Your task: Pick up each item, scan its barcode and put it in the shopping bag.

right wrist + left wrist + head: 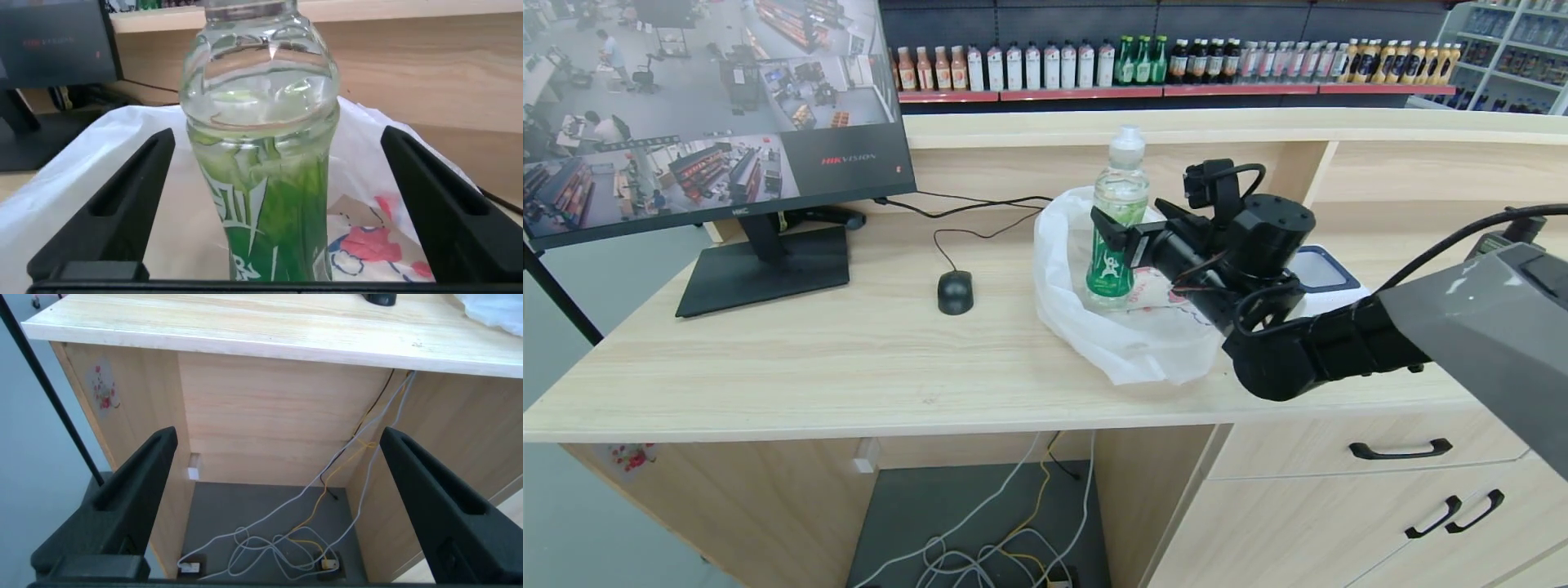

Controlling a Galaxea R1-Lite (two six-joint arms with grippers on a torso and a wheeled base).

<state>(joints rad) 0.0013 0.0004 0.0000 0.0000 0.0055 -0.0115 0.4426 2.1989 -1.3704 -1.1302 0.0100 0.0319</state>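
Right gripper hangs with its black fingers spread wide either side of the clear plastic bottle with a green label, not gripping it. That bottle stands upright inside the white plastic shopping bag on the pale wooden counter. Left gripper is equally wide and empty, down before the counter's knee space and its loose cables. A black monitor and black mouse share the counter; a red-edged shelf of drinks lines the room behind.
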